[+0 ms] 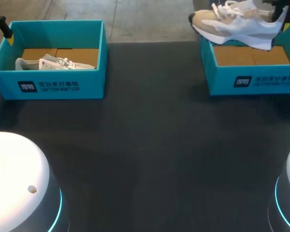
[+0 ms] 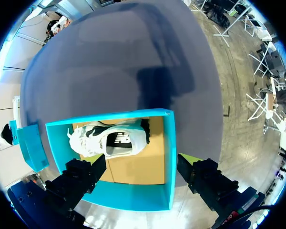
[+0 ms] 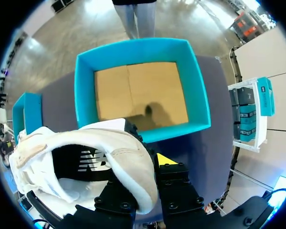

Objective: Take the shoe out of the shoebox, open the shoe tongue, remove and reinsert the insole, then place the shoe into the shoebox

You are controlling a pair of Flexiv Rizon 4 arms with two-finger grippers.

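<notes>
right end effector [image 3: 148,164] closed across the heel rim of the shoe [image 3: 124,157], holding it clear above its empty box [image 3: 85,95], likely for transfer to the bench [image 1: 150,145]. left end effector [image 2: 140,164] wide open, empty, above the 2nd shoe [image 2: 109,140].

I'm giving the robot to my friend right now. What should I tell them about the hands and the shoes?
Left gripper: open, hovering over the left box. The left shoe lies inside, not touched.
Right gripper: shut on the right shoe at the heel, holding it in the air over the right box, which has nothing in it.
Done: the right shoe is out of its box.
Left: open its tongue, pull the insole out and put it back, then put the shoe back in the box. The left shoe is not started.
</notes>
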